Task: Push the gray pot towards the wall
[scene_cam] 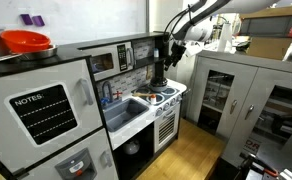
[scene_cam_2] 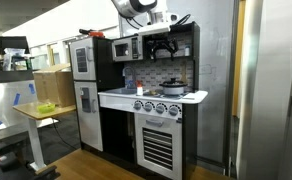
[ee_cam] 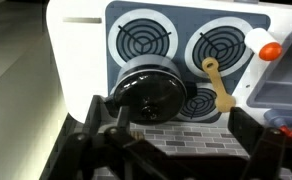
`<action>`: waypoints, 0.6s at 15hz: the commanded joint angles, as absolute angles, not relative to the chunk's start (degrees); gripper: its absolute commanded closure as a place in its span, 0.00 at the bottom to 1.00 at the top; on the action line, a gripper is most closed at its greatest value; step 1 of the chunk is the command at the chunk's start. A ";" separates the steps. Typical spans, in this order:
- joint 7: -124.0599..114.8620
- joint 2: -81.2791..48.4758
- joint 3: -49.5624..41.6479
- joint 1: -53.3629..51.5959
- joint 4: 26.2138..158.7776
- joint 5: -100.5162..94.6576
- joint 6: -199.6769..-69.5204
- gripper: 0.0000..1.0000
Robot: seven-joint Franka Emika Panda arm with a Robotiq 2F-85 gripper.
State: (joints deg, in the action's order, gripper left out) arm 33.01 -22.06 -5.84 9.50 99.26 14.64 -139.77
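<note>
The gray pot (ee_cam: 146,95) is dark, round and lidded. It stands on the toy stove's burner nearest the tiled back wall (ee_cam: 186,140). It also shows in an exterior view (scene_cam_2: 172,86), on the stovetop in front of the wall (scene_cam_2: 149,72). My gripper (ee_cam: 171,140) is open and empty, with one finger at each side of the wrist view. It hangs above the stove close to the wall, over the pot and apart from it. It shows in both exterior views (scene_cam: 159,72) (scene_cam_2: 163,46).
A tan toy utensil (ee_cam: 218,85) lies on the burners beside the pot. A toy sink (scene_cam: 126,110) is next to the stove. A red-orange bowl (scene_cam: 26,42) sits on top of the toy fridge. A microwave (scene_cam_2: 123,48) and upper shelf hang above the counter.
</note>
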 commanded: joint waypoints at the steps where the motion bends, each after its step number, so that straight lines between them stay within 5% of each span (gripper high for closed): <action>1: 32.65 -25.74 -2.40 12.32 93.93 14.20 -136.05 0.00; 9: 33.09 -27.00 0.47 15.36 92.66 16.45 -129.13 0.00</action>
